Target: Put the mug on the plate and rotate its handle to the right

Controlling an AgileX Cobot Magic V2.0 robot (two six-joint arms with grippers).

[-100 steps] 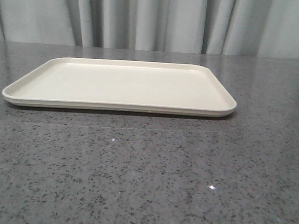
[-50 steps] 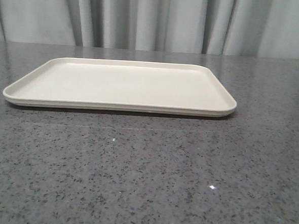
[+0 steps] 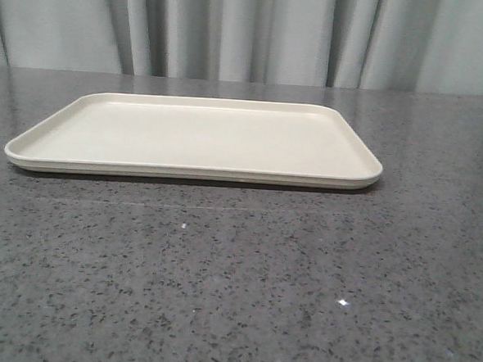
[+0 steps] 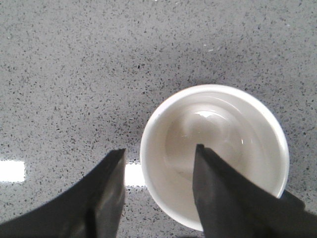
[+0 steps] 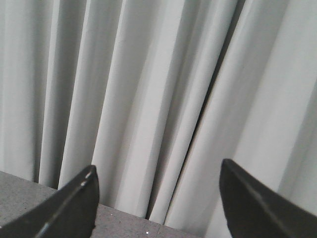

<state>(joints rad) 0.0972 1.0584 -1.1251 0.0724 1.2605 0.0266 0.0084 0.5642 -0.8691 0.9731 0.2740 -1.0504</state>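
The cream plate [image 3: 195, 137] lies on the grey table in the front view, with nothing on it. The white mug [image 4: 223, 124] shows only in the left wrist view, seen from above, upright on the speckled table. My left gripper [image 4: 159, 151] is open and straddles the mug's rim: one finger [image 4: 218, 188] is over the mug's inside, the other finger [image 4: 106, 193] is outside, with a gap to the wall. The smiley face is hidden and I cannot make out the handle. My right gripper [image 5: 157, 171] is open and empty, facing the curtain. Neither gripper shows in the front view.
The grey speckled table [image 3: 235, 287] stretches in front of the plate. A pale pleated curtain [image 3: 250, 34] hangs behind the table's far edge and fills the right wrist view [image 5: 148, 89].
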